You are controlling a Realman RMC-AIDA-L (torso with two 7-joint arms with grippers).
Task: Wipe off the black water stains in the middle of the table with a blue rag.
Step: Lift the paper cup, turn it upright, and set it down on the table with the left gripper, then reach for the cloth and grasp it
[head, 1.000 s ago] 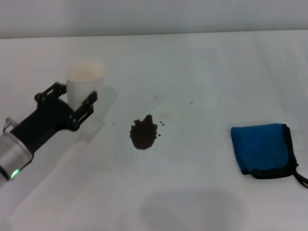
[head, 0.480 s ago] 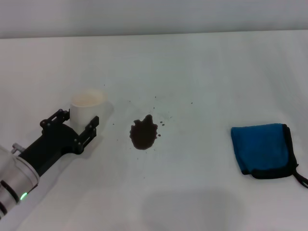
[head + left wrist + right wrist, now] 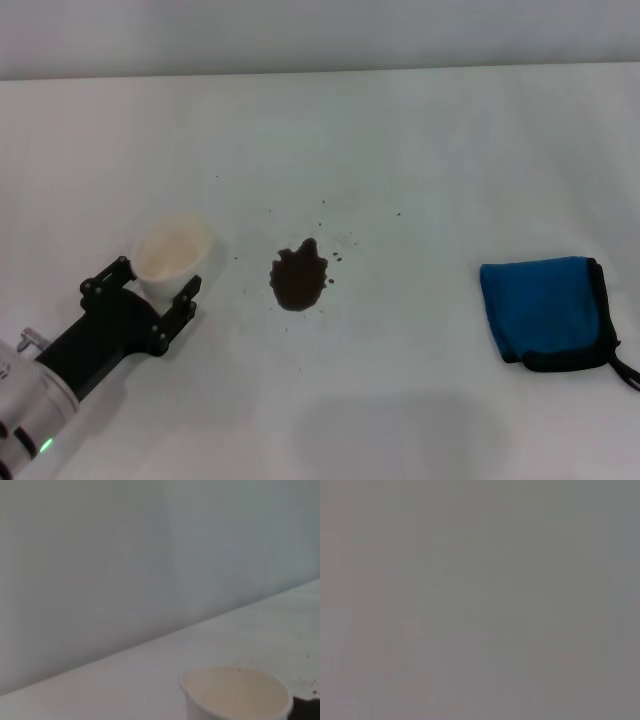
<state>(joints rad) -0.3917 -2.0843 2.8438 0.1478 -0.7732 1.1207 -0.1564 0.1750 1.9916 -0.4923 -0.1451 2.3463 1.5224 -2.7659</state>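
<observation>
The black water stains point(image 3: 298, 278) form a dark blotch with small specks around it in the middle of the white table point(image 3: 420, 150). Off to the right lies the blue rag point(image 3: 545, 310), folded, black-edged, with nothing touching it. My left gripper point(image 3: 158, 276) is left of the stain, shut on a white paper cup point(image 3: 172, 252) with one finger on each side. The left wrist view shows the same cup point(image 3: 235, 692) close up, mouth upward. My right gripper is out of view, and the right wrist view is plain grey.
A pale wall point(image 3: 150, 555) rises behind the table's far edge. Bare tabletop point(image 3: 410, 280) separates the stain from the rag.
My left gripper has drawn back toward the near left of the table, carrying the white cup with it. The stain and the rag have not moved.
</observation>
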